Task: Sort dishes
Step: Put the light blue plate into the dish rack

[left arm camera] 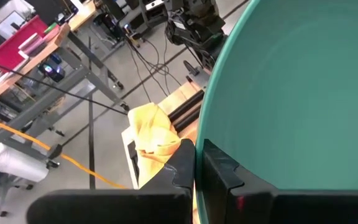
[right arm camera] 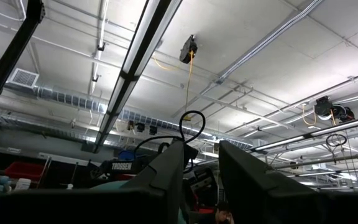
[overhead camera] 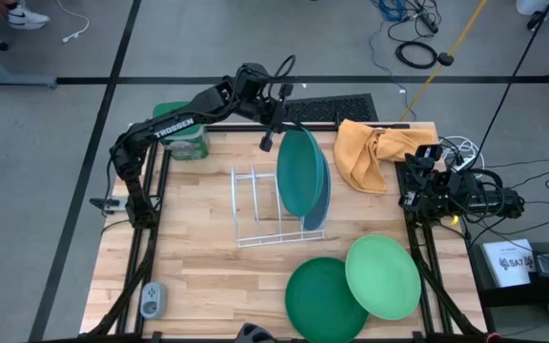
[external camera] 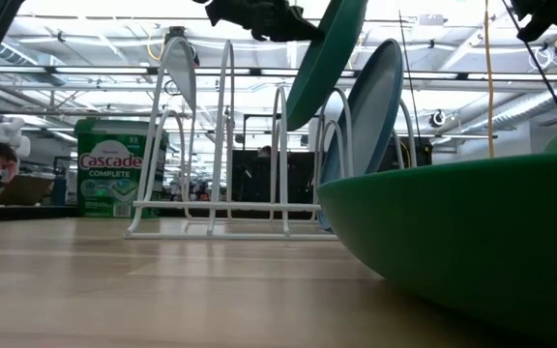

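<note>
The teal plate [overhead camera: 299,171] [external camera: 325,60] stands on edge, tilted, over the white wire rack [overhead camera: 255,208] [external camera: 225,145]. My left gripper [overhead camera: 273,133] [left arm camera: 197,152] is shut on its upper far rim. The blue plate [overhead camera: 323,202] [external camera: 370,106] stands on edge in the rack, just right of the teal one. The light green plate [overhead camera: 383,276] lies on the table, overlapping the dark green plate [overhead camera: 320,297] [external camera: 472,232]. My right gripper [right arm camera: 201,168] waits open at the table's right edge, pointing at the ceiling. My left gripper pinches the teal plate's rim [left arm camera: 205,134] between its two fingers, one finger on each face. It comes from above and from the table's far side. The plate hangs tilted below the fingers; in the low view its lower edge [external camera: 294,121] is above the rack's base.
A green lidded tub [overhead camera: 187,135] [external camera: 114,174] stands at the far left of the table. A yellow cloth [overhead camera: 365,152] [left arm camera: 155,137] lies at the far right. A small grey device [overhead camera: 152,300] sits near the left front corner. Bare wood shows left of the rack.
</note>
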Tool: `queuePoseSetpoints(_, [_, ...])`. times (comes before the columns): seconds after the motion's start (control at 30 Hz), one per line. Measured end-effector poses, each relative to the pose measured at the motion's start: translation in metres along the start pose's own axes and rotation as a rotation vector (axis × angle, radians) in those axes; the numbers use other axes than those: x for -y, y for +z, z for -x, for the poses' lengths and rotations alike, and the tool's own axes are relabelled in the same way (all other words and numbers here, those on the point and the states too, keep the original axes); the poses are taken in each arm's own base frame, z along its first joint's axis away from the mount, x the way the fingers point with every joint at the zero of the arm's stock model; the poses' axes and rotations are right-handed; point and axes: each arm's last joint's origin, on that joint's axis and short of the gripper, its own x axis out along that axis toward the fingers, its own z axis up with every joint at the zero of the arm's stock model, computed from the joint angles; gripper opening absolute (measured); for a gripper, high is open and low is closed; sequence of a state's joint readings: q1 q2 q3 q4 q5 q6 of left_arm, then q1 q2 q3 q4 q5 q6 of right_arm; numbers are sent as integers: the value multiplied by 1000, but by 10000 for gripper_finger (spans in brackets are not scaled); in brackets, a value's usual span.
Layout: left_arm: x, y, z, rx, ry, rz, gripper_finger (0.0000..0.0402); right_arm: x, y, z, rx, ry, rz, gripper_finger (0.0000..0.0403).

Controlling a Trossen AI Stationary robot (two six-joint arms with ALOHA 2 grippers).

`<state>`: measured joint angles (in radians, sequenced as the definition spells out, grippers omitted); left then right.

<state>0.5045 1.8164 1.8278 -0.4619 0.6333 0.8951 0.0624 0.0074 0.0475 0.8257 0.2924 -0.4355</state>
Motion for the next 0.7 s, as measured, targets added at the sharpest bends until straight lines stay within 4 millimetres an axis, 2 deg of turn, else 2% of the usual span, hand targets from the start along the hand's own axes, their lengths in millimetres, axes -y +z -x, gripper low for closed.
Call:
queuePoseSetpoints(0.2, [-1,-1,0,-34,26,8,16,0,0,0,-1,0,0,98])
queuePoseSetpoints(0.37, [-1,-2,0,-49,40,84,17,0,0,0,0,0,0,98])
queuePoseSetpoints(0.7, [-1,-2,0,-52,40,88,18,0,0,0,0,0,0,98])
